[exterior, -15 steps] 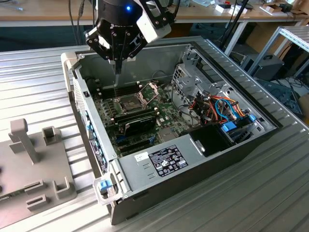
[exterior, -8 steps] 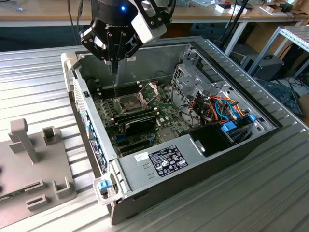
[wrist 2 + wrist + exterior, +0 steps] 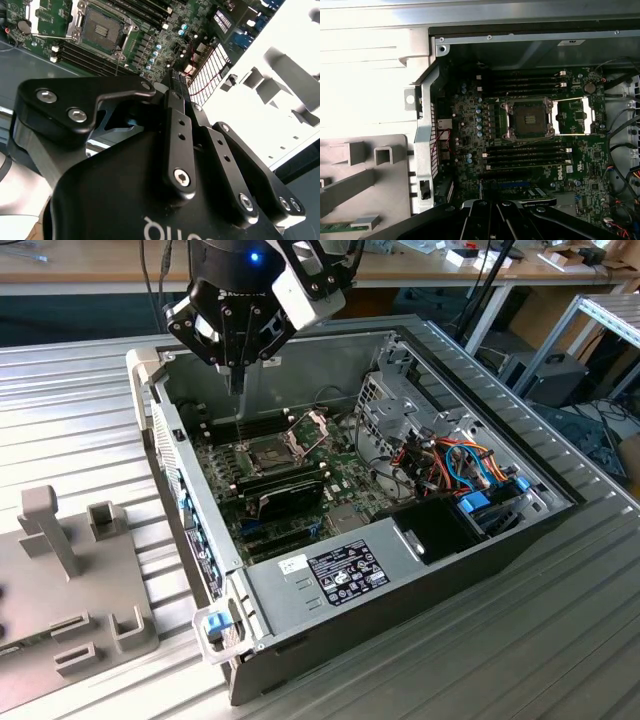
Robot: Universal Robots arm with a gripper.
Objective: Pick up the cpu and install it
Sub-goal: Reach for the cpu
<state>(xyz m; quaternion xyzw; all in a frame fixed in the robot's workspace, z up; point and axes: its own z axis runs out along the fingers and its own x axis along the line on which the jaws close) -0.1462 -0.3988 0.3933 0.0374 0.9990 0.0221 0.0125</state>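
- Over the open computer case (image 3: 320,355), close to its far wall in the exterior view, I have the gripper (image 3: 237,386) hanging above the motherboard (image 3: 470,125).
- Room is tight. Memory slots (image 3: 525,82) flank the socket (image 3: 528,119), its metal frame (image 3: 575,116) is swung open, and the black expansion card (image 3: 285,492) lies just beside.
- The power supply (image 3: 400,540) carries a printed label (image 3: 345,573).
- The fingers (image 3: 175,115) are drawn together. The cpu is not pinched there. The socket lies bare.
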